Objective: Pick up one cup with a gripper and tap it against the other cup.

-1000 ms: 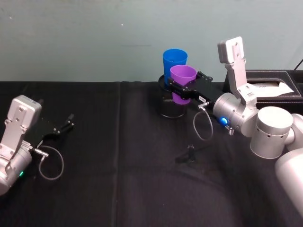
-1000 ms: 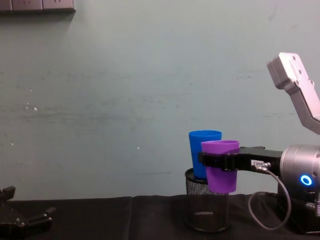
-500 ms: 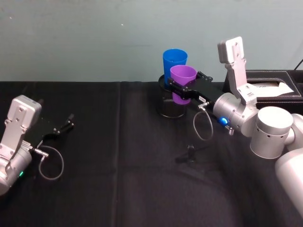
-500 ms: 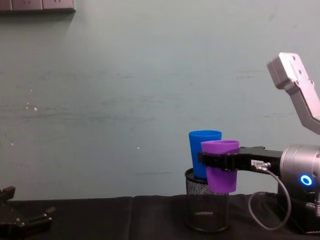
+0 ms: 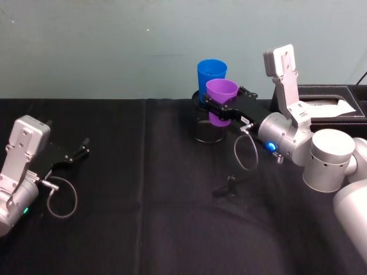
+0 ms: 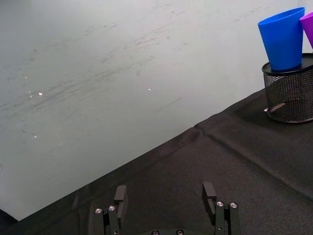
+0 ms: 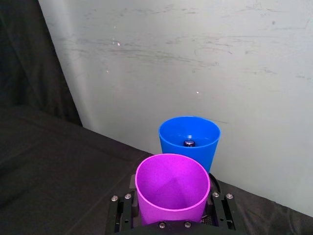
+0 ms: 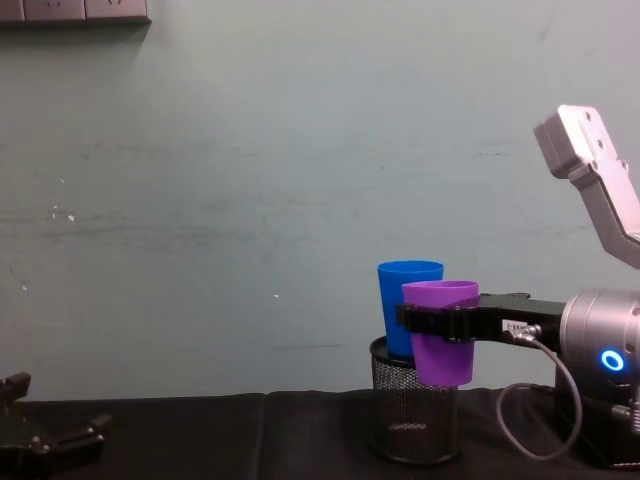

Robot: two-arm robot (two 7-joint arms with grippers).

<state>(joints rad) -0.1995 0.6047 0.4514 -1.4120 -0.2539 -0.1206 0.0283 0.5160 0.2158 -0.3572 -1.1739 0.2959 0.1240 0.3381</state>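
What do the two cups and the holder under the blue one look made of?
Purple cup, held in the right gripper: likely plastic, smooth, even colour, thin rim. Blue cup: same look, probably plastic. Holder: black, apparently metal wire mesh, see-through grid. Left gripper parked, open.

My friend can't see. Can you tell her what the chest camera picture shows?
The right gripper, reaching in from the right, holds a purple cup in the air close to a blue cup that stands on a black mesh holder. The left gripper is low at the left above the black table.
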